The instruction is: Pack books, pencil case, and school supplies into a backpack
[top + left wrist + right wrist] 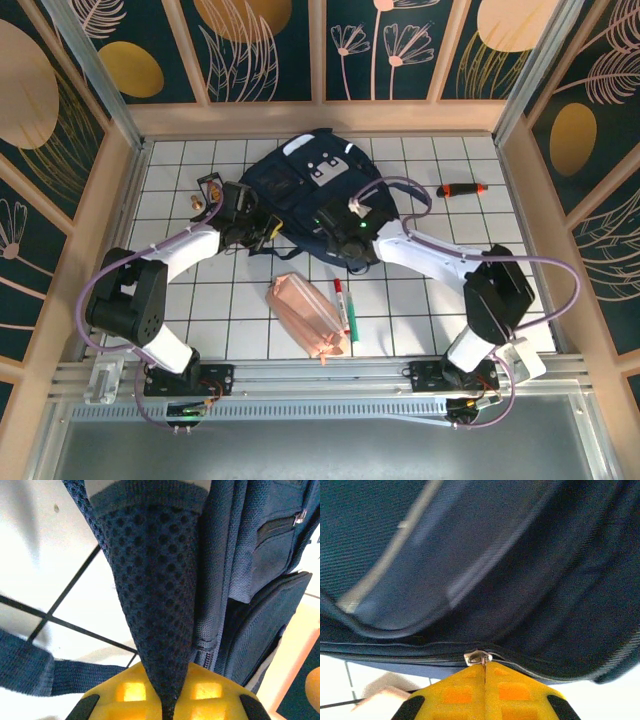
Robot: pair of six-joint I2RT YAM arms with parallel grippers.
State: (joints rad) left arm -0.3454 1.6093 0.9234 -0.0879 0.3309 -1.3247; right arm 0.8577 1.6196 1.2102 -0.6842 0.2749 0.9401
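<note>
The dark navy backpack (305, 185) lies at the back middle of the tiled table. My left gripper (256, 230) is at its left side, shut on a mesh shoulder strap (150, 580) that runs down between the yellow fingers (125, 690). My right gripper (347, 237) sits at the bag's near edge, shut on the metal zipper pull (479, 657) of a partly open zip. The salmon-pink pencil case (308, 315) lies in front, between the arms. The marker pen (343, 305), with its red cap, rests just right of it. The books are out of view.
A red-and-black handled tool (462, 189) lies at the back right. A small black card with orange pieces (212, 187) sits left of the backpack. Wooden walls (95, 230) ring the table. Loose navy webbing (30, 665) crosses the tiles near my left gripper.
</note>
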